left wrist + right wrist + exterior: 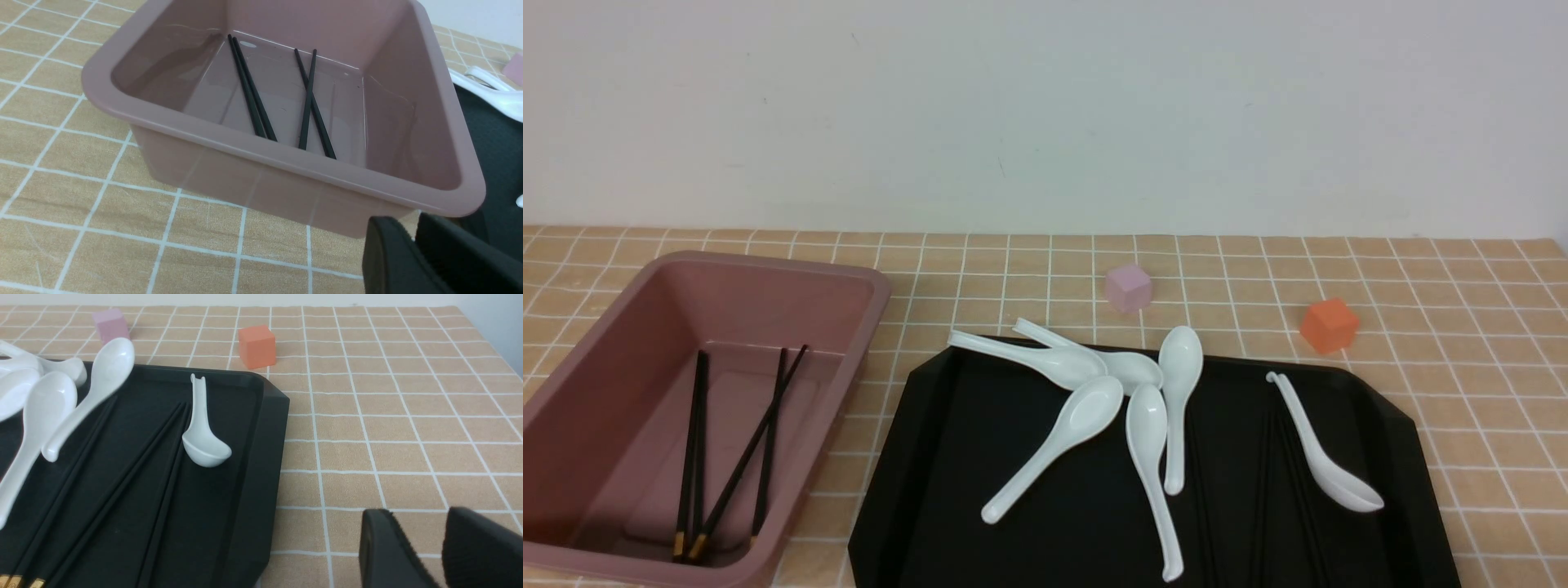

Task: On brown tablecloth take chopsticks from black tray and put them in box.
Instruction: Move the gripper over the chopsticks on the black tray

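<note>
Neither gripper shows in the front view. The pink box [866, 286] stands at the left on the brown tablecloth [1462, 367], with several black chopsticks [694, 457] lying in it, gold bands nearest me. The left wrist view shows them too [251, 85], inside the box [245, 143]. My left gripper [413, 226] is outside the box's near corner, fingers almost touching, empty. More chopsticks [135, 477] lie on the black tray [253, 457], faint in the front view [1262, 490]. My right gripper [421, 522] hangs over the cloth beside the tray, fingers apart, empty.
Several white spoons [1094, 408] lie piled on the tray [947, 457]. One more spoon [1327, 457] lies beside the tray's chopsticks, also in the right wrist view [202, 433]. A small pink cube [1128, 287] and an orange cube [1329, 325] sit behind the tray.
</note>
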Available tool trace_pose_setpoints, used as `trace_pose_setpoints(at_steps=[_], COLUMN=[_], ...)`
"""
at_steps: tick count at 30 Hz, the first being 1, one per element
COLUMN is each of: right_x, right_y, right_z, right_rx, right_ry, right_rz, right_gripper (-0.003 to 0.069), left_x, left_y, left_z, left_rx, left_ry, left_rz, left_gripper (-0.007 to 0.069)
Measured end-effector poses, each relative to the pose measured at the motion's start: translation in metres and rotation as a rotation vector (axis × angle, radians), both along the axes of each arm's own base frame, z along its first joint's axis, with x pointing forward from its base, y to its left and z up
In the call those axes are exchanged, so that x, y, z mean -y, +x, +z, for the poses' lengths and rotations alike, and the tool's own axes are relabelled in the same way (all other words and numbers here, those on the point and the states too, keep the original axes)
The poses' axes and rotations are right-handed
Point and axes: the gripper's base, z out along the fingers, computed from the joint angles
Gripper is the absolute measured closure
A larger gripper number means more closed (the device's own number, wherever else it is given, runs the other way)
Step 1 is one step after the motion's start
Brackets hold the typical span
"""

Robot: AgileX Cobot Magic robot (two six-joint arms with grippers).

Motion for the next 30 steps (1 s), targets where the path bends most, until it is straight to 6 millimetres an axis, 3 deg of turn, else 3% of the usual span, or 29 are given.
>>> trace_pose_setpoints(at_steps=[10, 13, 17, 21, 26, 30], right_x=[0.000, -0.004, -0.013, -0.018, -0.017, -0.015], right_y=[0.000, 0.001, 0.001, 0.001, 0.002, 0.002], right_z=[0.001, 0.001, 0.004, 0.008, 0.015, 0.022], right_rx=[0.009, 0.022, 0.018, 0.018, 0.068, 0.119], right_ry=[0.022, 0.189, 0.700, 0.988, 1.178, 1.187], right_rz=[-0.001, -0.012, -0.042, -0.051, -0.059, -0.053], right_gripper=[0.0419, 0.0419, 0.0419, 0.0419, 0.0419, 0.0419], left_x=[0.000, 0.000, 0.000, 0.000, 0.000, 0.000], left_y=[0.000, 0.000, 0.000, 0.000, 0.000, 0.000], left_z=[0.000, 0.000, 0.000, 0.000, 0.000, 0.000], left_rx=[0.000, 0.000, -0.001, -0.001, -0.001, -0.001], left_ry=[0.000, 0.000, 0.000, 0.000, 0.000, 0.000], left_rz=[0.000, 0.000, 0.000, 0.000, 0.000, 0.000], left_gripper=[0.0500, 0.0500, 0.0498, 0.0495, 0.0491, 0.0487])
